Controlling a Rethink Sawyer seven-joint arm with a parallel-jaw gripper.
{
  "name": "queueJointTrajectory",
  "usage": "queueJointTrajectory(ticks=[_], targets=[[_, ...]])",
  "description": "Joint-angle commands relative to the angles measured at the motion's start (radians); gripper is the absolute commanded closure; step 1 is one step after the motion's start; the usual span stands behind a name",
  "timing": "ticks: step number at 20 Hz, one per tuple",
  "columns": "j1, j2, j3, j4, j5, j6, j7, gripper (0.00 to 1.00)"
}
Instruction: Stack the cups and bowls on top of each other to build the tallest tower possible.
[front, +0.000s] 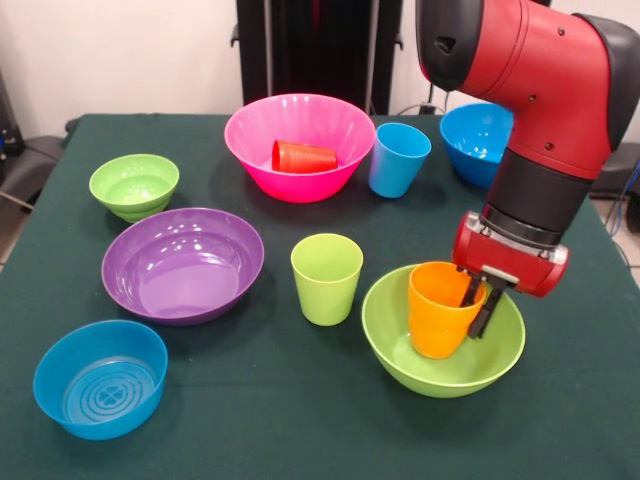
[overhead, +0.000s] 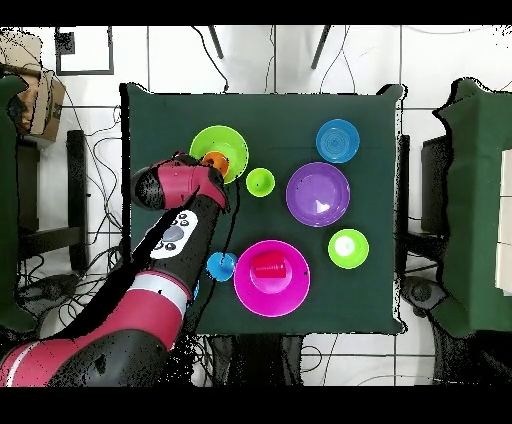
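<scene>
the small blue bowl with a ringed base (front: 100, 378) sat nearest, empty. further back, the gripper (front: 476, 306) had 1 finger inside the orange cup (front: 441, 308) and 1 outside, clamping its rim, the cup upright in the large lime green bowl (front: 443, 343). judging by that, the cup should be seated flat at the centre before letting go, then the wrist lifted straight up to avoid tipping it.

Large blue bowl (front: 478, 140) partly behind the arm (front: 545, 110); overhead, orange cup (overhead: 214, 160) partly under it
</scene>
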Motion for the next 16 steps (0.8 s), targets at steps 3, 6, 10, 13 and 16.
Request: queueJointTrajectory(ticks=[3,6,10,13,16], targets=[[-0.023,0.060,0.096,-0.021,0.033,-0.049,0.164,1.00],[-0.024,0.060,0.098,-0.019,0.032,-0.052,0.157,1.00],[-0.023,0.060,0.098,-0.021,0.035,-0.041,0.152,1.00],[-0.025,0.058,0.102,-0.020,0.032,-0.041,0.146,1.00],[-0.029,0.058,0.105,-0.019,0.030,-0.047,0.141,1.00]])
